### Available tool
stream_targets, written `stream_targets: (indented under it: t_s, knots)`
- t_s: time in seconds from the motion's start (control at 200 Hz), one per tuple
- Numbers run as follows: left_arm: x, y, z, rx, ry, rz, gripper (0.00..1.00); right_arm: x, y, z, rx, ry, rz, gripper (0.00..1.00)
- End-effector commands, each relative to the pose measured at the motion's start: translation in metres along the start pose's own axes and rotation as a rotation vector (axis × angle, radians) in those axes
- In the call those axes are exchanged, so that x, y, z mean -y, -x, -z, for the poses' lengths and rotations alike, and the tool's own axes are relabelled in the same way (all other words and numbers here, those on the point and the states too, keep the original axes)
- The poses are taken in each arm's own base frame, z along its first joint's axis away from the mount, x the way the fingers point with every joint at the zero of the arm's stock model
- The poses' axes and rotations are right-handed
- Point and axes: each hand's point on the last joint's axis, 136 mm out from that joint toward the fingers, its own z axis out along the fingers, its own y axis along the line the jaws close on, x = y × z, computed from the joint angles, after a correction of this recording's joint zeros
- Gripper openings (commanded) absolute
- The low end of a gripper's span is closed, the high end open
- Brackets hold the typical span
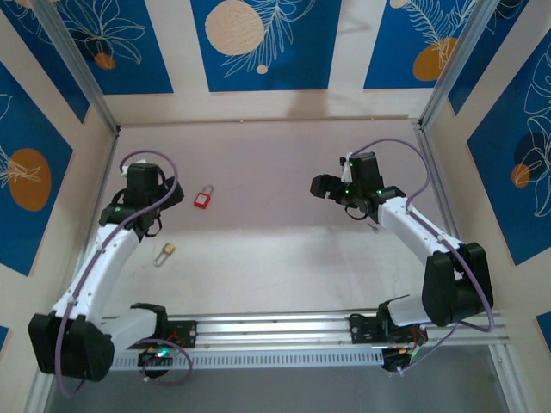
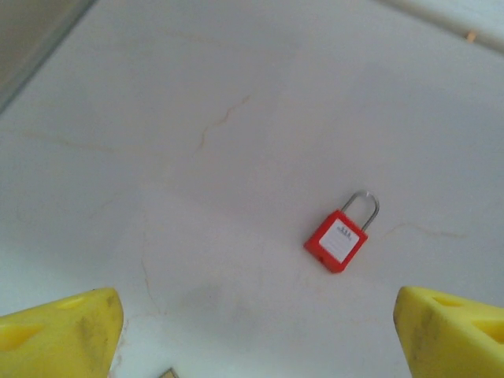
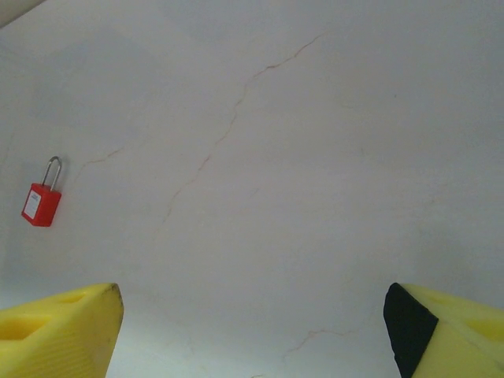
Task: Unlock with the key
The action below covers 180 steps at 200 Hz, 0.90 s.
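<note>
The red padlock (image 1: 204, 197) lies flat on the pale table, silver shackle pointing away from the arms. A second padlock, small and brass with a silver shackle, lies nearer the arms and to the red padlock's left. My left gripper (image 1: 164, 211) hovers between the two, open and holding nothing. In the left wrist view the red padlock (image 2: 340, 238) sits ahead and right of centre between the yellow fingers (image 2: 67, 331), and a brass corner of the second padlock peeks in at the bottom edge. My right gripper (image 1: 325, 187) is open over bare table, well right of the padlock (image 3: 42, 201).
Blue patterned walls (image 1: 267, 43) with metal posts enclose the table on three sides. An aluminium rail (image 1: 275, 331) carrying both arm bases runs along the near edge. The table surface (image 3: 260, 157) shows thin cracks.
</note>
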Motion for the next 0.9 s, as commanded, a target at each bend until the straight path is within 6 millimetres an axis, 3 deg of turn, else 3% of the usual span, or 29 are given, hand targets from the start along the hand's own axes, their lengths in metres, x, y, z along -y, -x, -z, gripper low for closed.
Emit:
stream_targets:
  t_s: [0.0,0.275,0.57,0.695,0.895]
  knots:
    - [0.006,-0.014,-0.005,-0.119,-0.019,-0.072,0.82,-0.007,0.01,0.013,0.039,0.002,0.034,0.87]
    - [0.025,-0.027,-0.04,-0.252,-0.034,-0.145,0.71,-0.011,0.009,0.014,0.032,0.018,0.042,0.86]
    - [0.08,-0.043,-0.101,-0.417,-0.07,-0.292,0.64,-0.01,0.005,0.013,0.008,0.017,0.032,0.86]
    - [0.087,-0.053,-0.125,-0.463,-0.015,-0.351,0.59,-0.009,0.0,0.013,-0.005,0.017,0.025,0.86]
    - [0.086,-0.06,-0.144,-0.482,0.066,-0.441,0.6,-0.005,-0.005,0.015,-0.016,0.008,0.018,0.86]
